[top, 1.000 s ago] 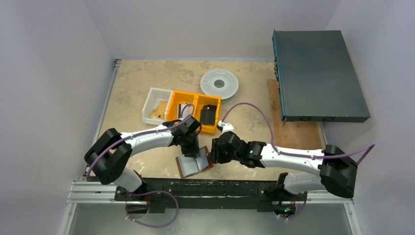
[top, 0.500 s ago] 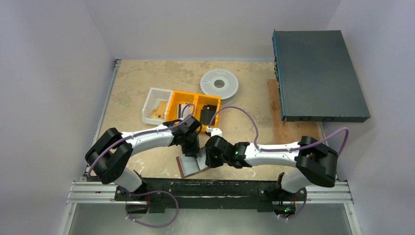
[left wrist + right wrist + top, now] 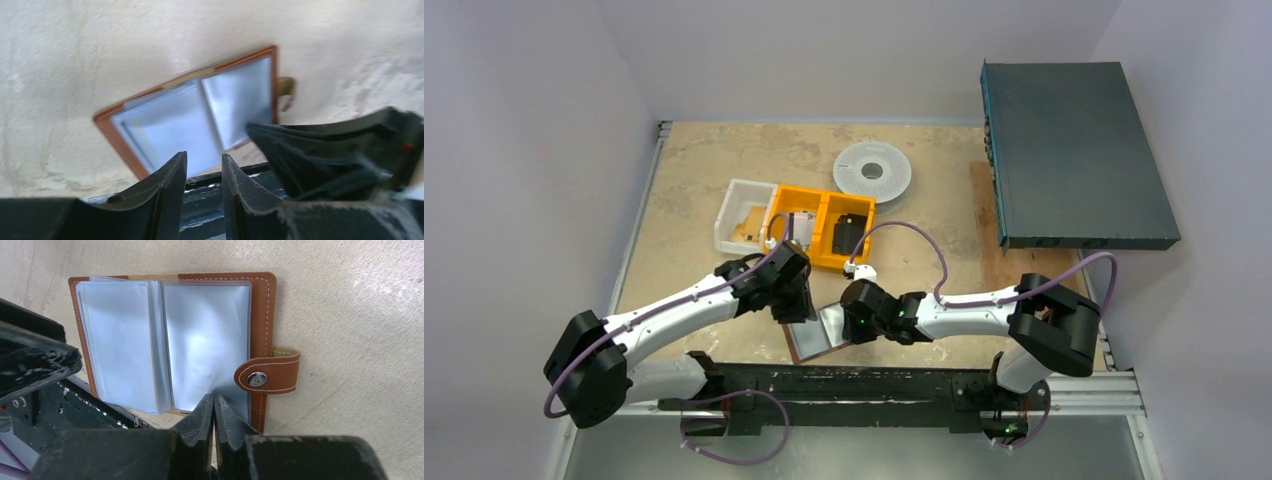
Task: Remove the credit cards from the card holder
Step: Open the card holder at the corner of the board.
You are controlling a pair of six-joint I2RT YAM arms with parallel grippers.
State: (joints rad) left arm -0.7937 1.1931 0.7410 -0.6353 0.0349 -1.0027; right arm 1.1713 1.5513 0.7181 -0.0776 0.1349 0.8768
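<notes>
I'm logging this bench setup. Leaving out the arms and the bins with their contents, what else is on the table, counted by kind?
Card holder: 1
Spool: 1
Dark flat box: 1
Wooden board: 1
Total: 4

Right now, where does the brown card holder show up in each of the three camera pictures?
Top external: card holder low centre, lying open.
Left wrist: card holder mid-frame, tilted.
Right wrist: card holder upper centre, open.
Shared landmark: black rail running along its near side.

Mottled beige table point(image 3: 714, 160), open card holder point(image 3: 819, 335), orange bin point(image 3: 822, 215), white bin point(image 3: 746, 186), grey spool point(image 3: 854, 170), wooden board point(image 3: 1009, 270)
</notes>
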